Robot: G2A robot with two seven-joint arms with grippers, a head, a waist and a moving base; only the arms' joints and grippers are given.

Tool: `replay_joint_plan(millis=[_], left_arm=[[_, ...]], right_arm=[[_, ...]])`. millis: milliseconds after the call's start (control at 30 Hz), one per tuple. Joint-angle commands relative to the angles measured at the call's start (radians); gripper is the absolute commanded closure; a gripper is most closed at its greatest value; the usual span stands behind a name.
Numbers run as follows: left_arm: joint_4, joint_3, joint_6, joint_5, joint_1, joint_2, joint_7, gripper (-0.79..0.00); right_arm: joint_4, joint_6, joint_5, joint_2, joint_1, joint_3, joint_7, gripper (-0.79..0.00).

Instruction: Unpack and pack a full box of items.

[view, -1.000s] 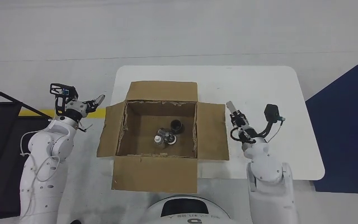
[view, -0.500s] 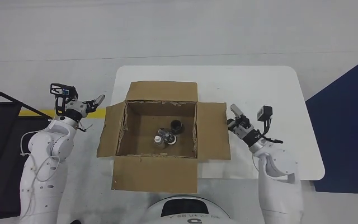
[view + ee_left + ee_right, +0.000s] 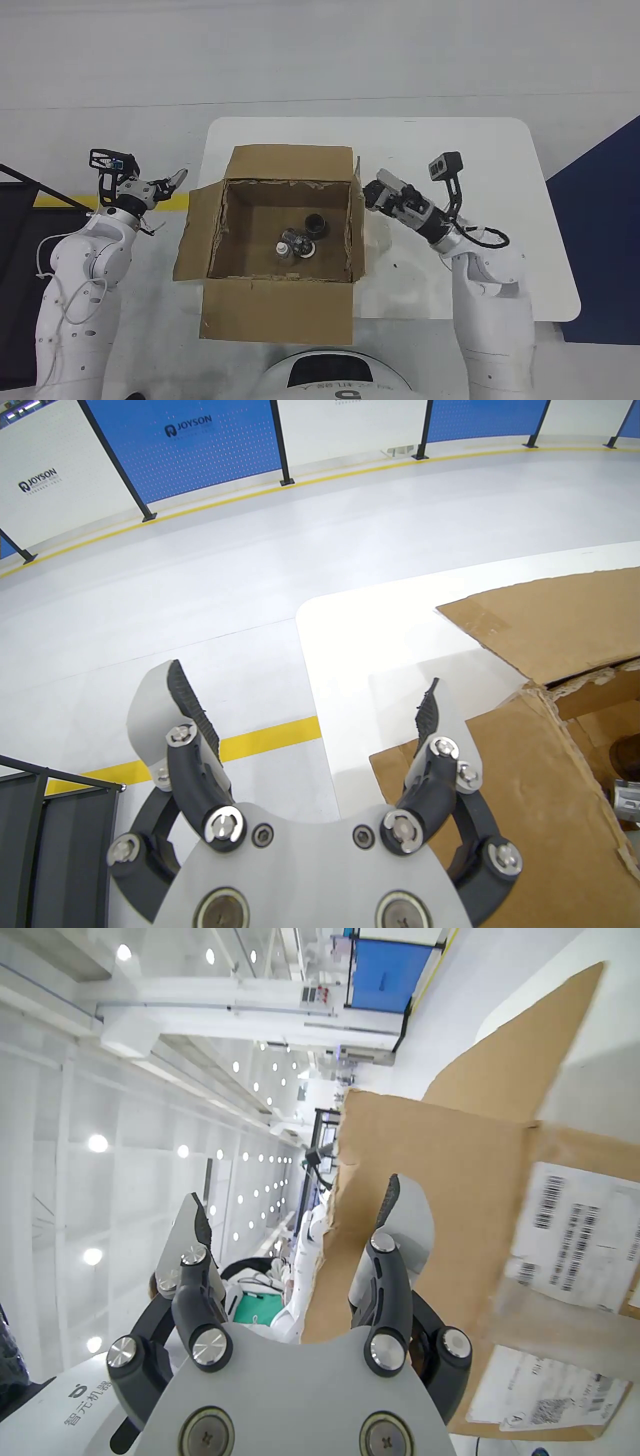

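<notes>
An open cardboard box (image 3: 285, 165) sits on the left part of the white table (image 3: 450, 150), with its far, left and near flaps folded out. Inside lie a dark round item (image 3: 316, 222) and a small pale bottle (image 3: 290, 246). The right flap (image 3: 357, 215) stands nearly upright. My right gripper (image 3: 372, 192) is open at that flap's outer side; in the right wrist view the flap's (image 3: 450, 1178) torn edge lies between the gripper's (image 3: 295, 1213) spread fingers. My left gripper (image 3: 175, 180) hangs open and empty off the table's left edge, beside the left flap (image 3: 500, 800).
The table's right half is bare. A dark rack (image 3: 20, 210) stands on the floor to the left, and a blue panel (image 3: 610, 230) stands at the right. Paper labels (image 3: 575, 1248) are stuck on the box's right side wall.
My right arm has swung left toward the box, and the right flap has gone from lying flat to standing nearly upright. The left arm has kept still.
</notes>
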State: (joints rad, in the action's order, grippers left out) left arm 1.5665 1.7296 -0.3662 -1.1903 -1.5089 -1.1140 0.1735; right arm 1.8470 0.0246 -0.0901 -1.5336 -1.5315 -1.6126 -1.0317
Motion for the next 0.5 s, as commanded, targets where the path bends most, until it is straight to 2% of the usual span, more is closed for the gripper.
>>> replay_joint_plan(millis=[0, 233, 300, 467], left_arm=[[0.000, 0.000, 0.000, 0.000, 0.000, 0.000, 0.000, -0.785], [0.000, 0.000, 0.000, 0.000, 0.000, 0.000, 0.000, -0.785], [0.000, 0.000, 0.000, 0.000, 0.000, 0.000, 0.000, -0.785], [0.000, 0.000, 0.000, 0.000, 0.000, 0.000, 0.000, -0.785]], right_arm=[[0.005, -0.039, 0.052, 0.002, 0.040, 0.060, 0.003, -0.717], [-0.084, -0.179, 0.198, 0.008, 0.181, 0.229, 0.018, -0.739], [-0.116, -0.232, 0.240, 0.010, 0.219, 0.276, -0.006, -0.785], [-0.153, -0.421, 0.407, 0.016, 0.304, 0.372, 0.002, -0.785]])
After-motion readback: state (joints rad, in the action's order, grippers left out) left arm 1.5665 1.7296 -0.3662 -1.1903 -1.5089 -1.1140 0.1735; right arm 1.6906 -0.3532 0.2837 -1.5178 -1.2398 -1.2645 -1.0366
